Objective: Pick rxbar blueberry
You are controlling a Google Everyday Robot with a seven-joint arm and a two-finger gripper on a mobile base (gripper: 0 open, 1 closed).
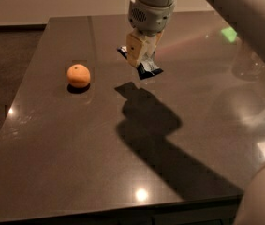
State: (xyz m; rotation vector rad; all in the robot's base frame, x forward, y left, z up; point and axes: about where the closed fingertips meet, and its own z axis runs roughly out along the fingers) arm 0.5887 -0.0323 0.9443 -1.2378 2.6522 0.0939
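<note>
In the upper middle of the frame the tool (140,63) points down over the dark, glossy bench (66,172), hanging from the pale arm (152,3) that enters from the top edge. Its cream-coloured fingers (135,49) are closed around the rxbar blueberry (150,70), gripping it across its middle. One dark blue end of the wrapper sticks out to the lower right of the fingers and the other shows as a small corner on their upper left. The bar sits tilted, running from upper left to lower right. A broad shadow (146,121) of the tool and arm lies on the bench below and slightly left of the bar, apart from it, so the bar appears to be held well clear of the surface. An orange (78,75) rests on the bench in the left middle of the frame, well apart from the tool and the bar, with its own small shadow beneath it. A green reflection (229,33) glints on the bench at the upper right. Part of the robot's pale body (263,196) fills the lower right corner, and another pale section crosses the upper right. Dark floor (5,55) lies beyond the bench's left edge.
</note>
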